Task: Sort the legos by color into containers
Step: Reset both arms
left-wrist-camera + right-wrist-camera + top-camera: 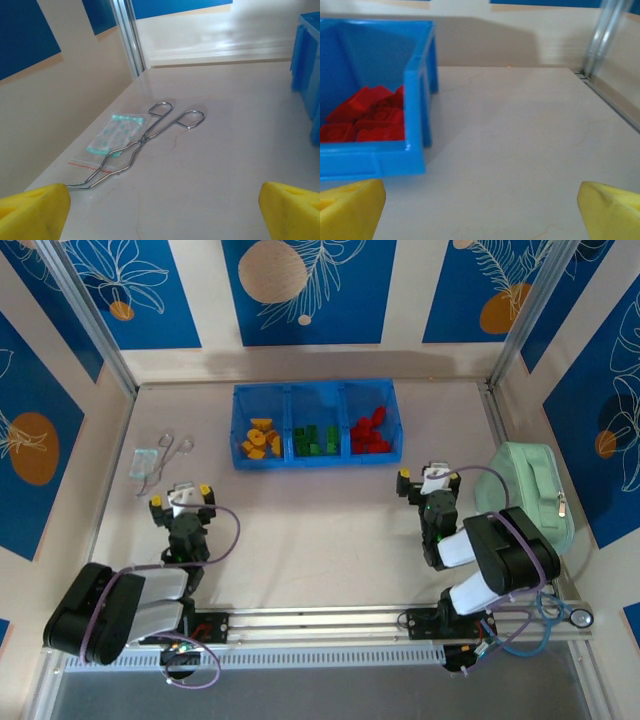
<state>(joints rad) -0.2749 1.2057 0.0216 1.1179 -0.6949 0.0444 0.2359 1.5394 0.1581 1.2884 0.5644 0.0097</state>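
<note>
Legos (316, 439) lie sorted yellow-orange, green and red in the 3 compartments (315, 400) of the blue tray (238, 430), left gripper (180, 496) and right gripper (430, 479) both gaping wide, empty.

Whole thing sits on a pale cream table (320, 550), boxed in by cream walls (210, 300) with big blue panels (305, 285) that have white leaf sketches and orange circles on them. Silver metal posts (88, 320) run up at the back corners. The tabletop's kinda glossy, with soft light bouncing off it.

No readable text, labels, brands or numbers on anything, only painted leaf patterns on wall panels (300, 285)
</note>
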